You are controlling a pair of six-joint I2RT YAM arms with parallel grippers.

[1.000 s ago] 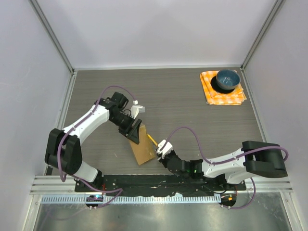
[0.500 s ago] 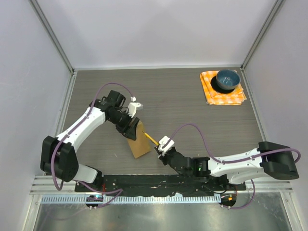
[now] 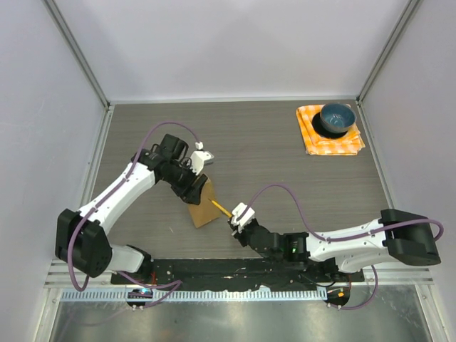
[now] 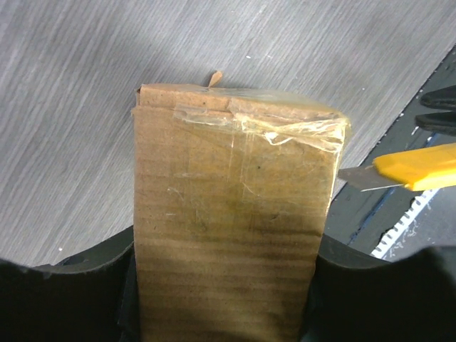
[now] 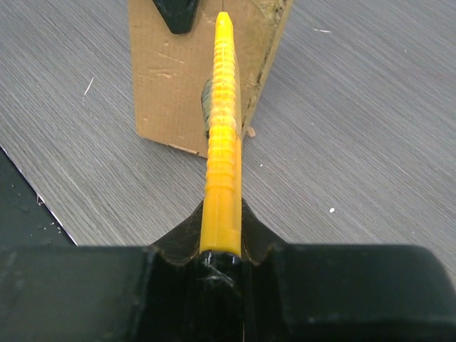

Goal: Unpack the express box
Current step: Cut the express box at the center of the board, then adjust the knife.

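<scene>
Tape (image 4: 285, 128), clear and wrinkled, seals the end of the small flat brown cardboard express box (image 3: 201, 208). The box is held up above your grey wood-grain table (image 3: 285, 171), left of centre near the front, clamped between the black fingers of your left gripper (image 3: 194, 191). Your right gripper (image 3: 239, 217) is closed around a yellow plastic utility knife (image 5: 222, 128), whose steel blade (image 4: 360, 178) reaches the taped corner; you cannot tell whether it touches.
</scene>
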